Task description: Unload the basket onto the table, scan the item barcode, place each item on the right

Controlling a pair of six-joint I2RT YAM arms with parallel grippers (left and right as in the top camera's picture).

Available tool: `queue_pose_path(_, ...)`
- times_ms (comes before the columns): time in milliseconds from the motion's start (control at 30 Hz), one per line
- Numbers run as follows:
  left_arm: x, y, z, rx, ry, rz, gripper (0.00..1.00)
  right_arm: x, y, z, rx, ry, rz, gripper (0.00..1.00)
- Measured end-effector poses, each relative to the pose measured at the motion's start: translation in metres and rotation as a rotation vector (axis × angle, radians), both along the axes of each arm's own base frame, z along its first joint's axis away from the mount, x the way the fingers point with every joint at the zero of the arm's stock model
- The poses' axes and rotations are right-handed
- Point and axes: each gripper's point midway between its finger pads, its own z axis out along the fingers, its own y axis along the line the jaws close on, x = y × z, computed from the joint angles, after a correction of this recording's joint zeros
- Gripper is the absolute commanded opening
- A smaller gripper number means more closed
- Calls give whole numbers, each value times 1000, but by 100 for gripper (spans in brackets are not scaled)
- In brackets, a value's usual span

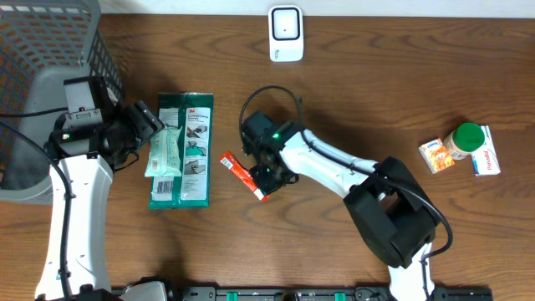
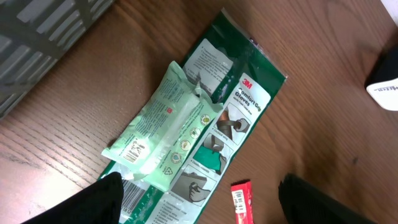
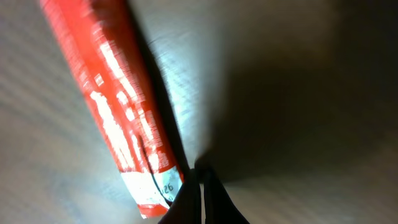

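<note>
A red stick packet (image 1: 242, 174) lies flat on the wooden table, just right of a green gloves pack (image 1: 194, 159). A pale green wipes pack (image 1: 165, 150) lies across the gloves pack. My right gripper (image 1: 269, 177) is down at the packet's near end. In the right wrist view its fingers (image 3: 200, 177) are shut together beside the white end of the packet (image 3: 106, 106), with nothing visibly between them. My left gripper (image 1: 155, 125) hovers open over the wipes pack (image 2: 168, 124) and gloves pack (image 2: 245, 93). The white scanner (image 1: 285, 33) stands at the table's far edge.
A grey mesh basket (image 1: 33, 50) stands at the far left behind the left arm. At the right are a green-lidded bottle (image 1: 464, 139) and two small boxes (image 1: 436, 155) (image 1: 486, 155). The red packet (image 2: 242, 202) shows low between my left fingers.
</note>
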Motion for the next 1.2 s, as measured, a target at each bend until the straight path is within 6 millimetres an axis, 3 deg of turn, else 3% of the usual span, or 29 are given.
queue_pose_path(167,0,0,0,0,0,0,82,-6,5,0,8,10,17,1)
queue_pose_path(367,-1,-4,0,-20,5,-10,81,2,-6,1,15,31,-23,5)
queue_pose_path(400,-4,-8,-2,-41,15,-21,73,4,-9,1,21,43,-35,6)
queue_pose_path(433,-7,-13,-3,-64,26,-32,53,5,-12,1,30,58,-46,8)
queue_pose_path(467,-9,-19,-3,-89,37,-46,21,6,-14,2,45,76,-54,9)
queue_pose_path(500,-11,-24,-3,-104,40,-66,7,7,-16,4,66,96,-60,11)
queue_pose_path(700,-19,-75,-18,-148,71,-220,7,12,-16,19,266,211,-61,26)
queue_pose_path(900,-35,-132,-49,-137,145,-394,8,12,-12,27,350,242,-43,27)
queue_pose_path(1067,-35,-161,-77,-118,211,-472,7,9,-6,29,372,247,-22,25)
queue_pose_path(1200,-34,-170,-102,-114,268,-491,8,6,-2,30,378,250,-8,24)
